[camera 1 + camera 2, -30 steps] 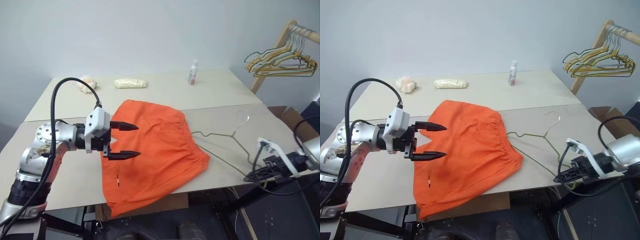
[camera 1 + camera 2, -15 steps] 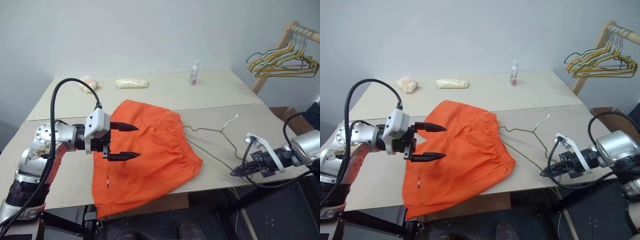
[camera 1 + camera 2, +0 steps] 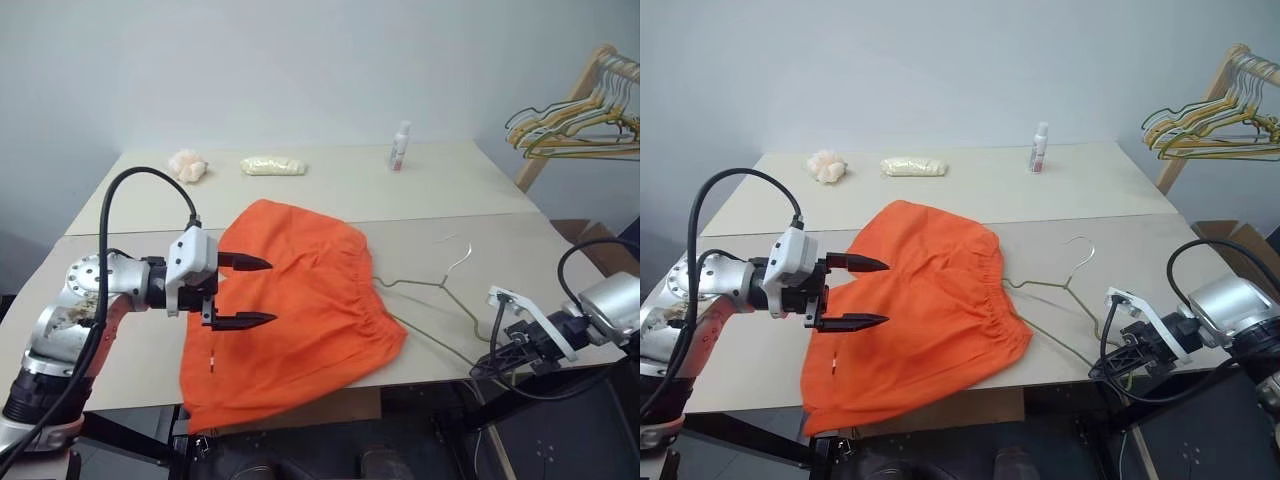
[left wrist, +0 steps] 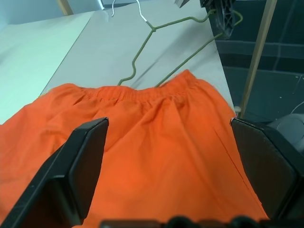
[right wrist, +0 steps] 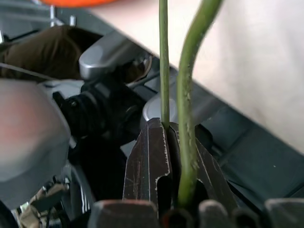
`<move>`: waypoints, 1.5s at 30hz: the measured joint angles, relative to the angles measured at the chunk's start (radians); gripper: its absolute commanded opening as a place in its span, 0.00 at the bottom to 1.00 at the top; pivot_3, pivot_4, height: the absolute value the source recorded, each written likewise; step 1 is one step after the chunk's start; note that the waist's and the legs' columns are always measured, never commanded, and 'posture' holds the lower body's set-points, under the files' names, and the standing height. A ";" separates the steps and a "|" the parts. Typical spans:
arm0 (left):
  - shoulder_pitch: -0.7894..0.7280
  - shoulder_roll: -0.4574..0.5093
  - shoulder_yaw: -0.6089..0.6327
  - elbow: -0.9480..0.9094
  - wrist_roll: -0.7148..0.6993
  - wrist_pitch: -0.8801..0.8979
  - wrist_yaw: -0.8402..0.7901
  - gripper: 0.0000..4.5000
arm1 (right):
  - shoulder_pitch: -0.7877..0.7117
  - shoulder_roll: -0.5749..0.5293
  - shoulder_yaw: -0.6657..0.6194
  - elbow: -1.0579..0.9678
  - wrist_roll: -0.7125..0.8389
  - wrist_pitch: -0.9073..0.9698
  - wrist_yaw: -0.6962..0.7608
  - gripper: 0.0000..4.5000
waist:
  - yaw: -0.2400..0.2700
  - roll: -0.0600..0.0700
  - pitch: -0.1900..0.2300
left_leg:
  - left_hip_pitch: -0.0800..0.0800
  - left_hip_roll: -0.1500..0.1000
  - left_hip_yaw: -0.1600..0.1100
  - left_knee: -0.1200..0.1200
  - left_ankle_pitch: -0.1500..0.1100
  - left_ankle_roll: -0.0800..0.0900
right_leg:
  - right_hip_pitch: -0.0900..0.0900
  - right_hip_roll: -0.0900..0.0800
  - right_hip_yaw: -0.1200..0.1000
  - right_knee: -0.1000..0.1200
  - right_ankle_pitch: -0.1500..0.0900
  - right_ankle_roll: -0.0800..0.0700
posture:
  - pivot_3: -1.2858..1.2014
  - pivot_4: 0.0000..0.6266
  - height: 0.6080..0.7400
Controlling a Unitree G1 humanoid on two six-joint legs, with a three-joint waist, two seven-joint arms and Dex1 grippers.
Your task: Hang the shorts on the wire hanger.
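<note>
Main risk: the wire hanger (image 3: 440, 300) is pinched only at its outer corner by the right tool (image 3: 497, 362), clenched on the thin wire (right wrist view shows two strands running between the fingers). With a grip that far out, the hanger could swivel or slip as it's dragged, and its far end could snag the waistband and bunch the shorts (image 3: 290, 300) instead of sliding inside. The shorts also overhang the near edge of the table (image 3: 520, 250), so a tug may pull them off.

Pose: left arm bent across the near-left corner, left tool (image 3: 240, 292) spread wide, empty, pointing roughly level over the shorts' leg end; prob. just above the fabric, contact unclear. Right arm low at the near-right edge, tool angled down toward the hanger corner.
</note>
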 measured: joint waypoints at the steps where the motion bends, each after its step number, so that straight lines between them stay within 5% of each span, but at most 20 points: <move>1: 0.001 0.001 0.002 -0.002 0.000 0.000 0.001 0.99 | -0.001 0.005 0.001 0.002 0.000 0.000 0.000 0.00 | 0.001 0.000 0.000 | 0.000 0.000 0.000 0.000 0.000 0.000 | 0.000 0.000 0.000 0.000 0.000 0.000 | 0.48 0.00 1.00; 15: 0.023 0.023 0.018 -0.019 -0.003 0.003 0.005 0.99 | -0.239 0.424 -0.014 0.556 -0.200 -0.066 -0.015 0.00 | 0.018 0.000 0.000 | -0.003 0.000 0.001 0.001 0.000 0.000 | -0.001 0.000 -0.001 0.000 0.000 0.000 | 0.50 0.00 1.00; 26: 0.076 0.033 0.053 -0.058 -0.007 0.016 0.024 0.99 | -0.177 0.301 0.008 0.371 -0.087 -0.020 0.002 0.00 | 0.038 0.000 0.000 | -0.002 0.000 0.001 0.000 0.000 0.000 | -0.001 0.000 -0.002 0.000 0.000 0.000 | 0.52 0.00 1.00; 35: 0.108 0.050 0.073 -0.090 -0.010 0.019 0.032 0.99 | -0.233 0.503 -0.059 0.646 -0.130 -0.033 0.001 0.00 | 0.054 0.000 0.000 | -0.002 0.000 0.002 0.000 0.001 -0.001 | -0.001 0.001 -0.002 0.000 0.000 -0.001 | 0.53 0.00 1.00; 45: 0.132 0.064 0.088 -0.106 -0.030 0.020 0.030 0.99 | -0.288 0.588 -0.267 0.847 -0.192 -0.085 -0.065 0.00 | 0.072 0.000 0.000 | -0.003 0.000 0.006 0.000 0.001 -0.002 | -0.001 0.001 -0.003 0.000 0.000 -0.001 | 0.53 0.00 1.00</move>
